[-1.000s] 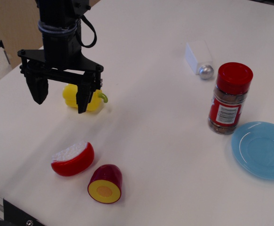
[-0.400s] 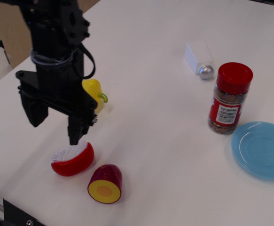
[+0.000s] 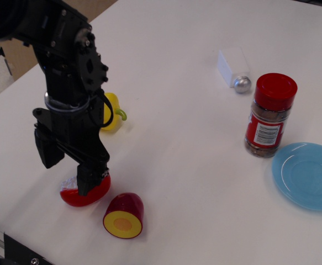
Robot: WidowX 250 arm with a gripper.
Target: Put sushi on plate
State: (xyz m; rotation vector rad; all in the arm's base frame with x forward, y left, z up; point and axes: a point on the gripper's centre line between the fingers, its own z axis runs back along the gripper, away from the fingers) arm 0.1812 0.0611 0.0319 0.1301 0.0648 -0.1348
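From my seat I see the hand (image 3: 67, 172) lowered over the sushi (image 3: 97, 191) at the near left of the tabletop (image 3: 177, 154), its two black fingers spread wide. One finger (image 3: 87, 179) stands in front of the piece and covers much of its white top, the other hangs off to the left of it; I cannot tell whether either finger actually touches the piece. The sushi lies on the tabletop, its glossy red body showing below and to the right of the near finger, with a sliver of white rice visible at its left end. Just beside it to the right, close but seemingly not touching, lies a maroon cylinder (image 3: 124, 216) with its yellow cut face turned toward me. Behind the arm a yellow toy pepper (image 3: 112, 113) with a green stem peeks out, partly hidden by the black wrist. The plate (image 3: 309, 175), light blue and shallow, sits well apart at the far right edge of the view, bare of any item. Just beside the plate to its left stands a spice jar (image 3: 269, 115) with a red lid, upright, and farther back a white shaker (image 3: 235, 68) with a silver cap lies on its side.
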